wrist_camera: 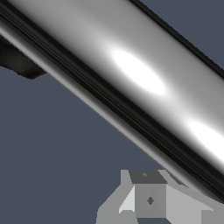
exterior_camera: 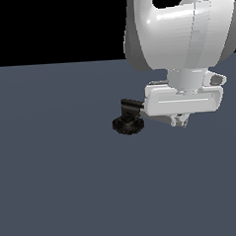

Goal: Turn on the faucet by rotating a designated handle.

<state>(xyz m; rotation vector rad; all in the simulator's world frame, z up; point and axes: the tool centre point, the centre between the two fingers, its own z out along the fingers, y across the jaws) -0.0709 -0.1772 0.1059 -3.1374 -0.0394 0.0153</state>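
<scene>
I see the faucet [exterior_camera: 127,120] standing upright on the dark grey floor, toward the middle of the exterior view: a black round ridged base [exterior_camera: 126,125] carrying a short black elbow post [exterior_camera: 129,107]. In that view the post bends toward the exterior view's right. In the wrist view, the handle [wrist_camera: 131,78], a smooth, glossy grey cylindrical bar, crosses the picture diagonally with two bright highlights.
</scene>
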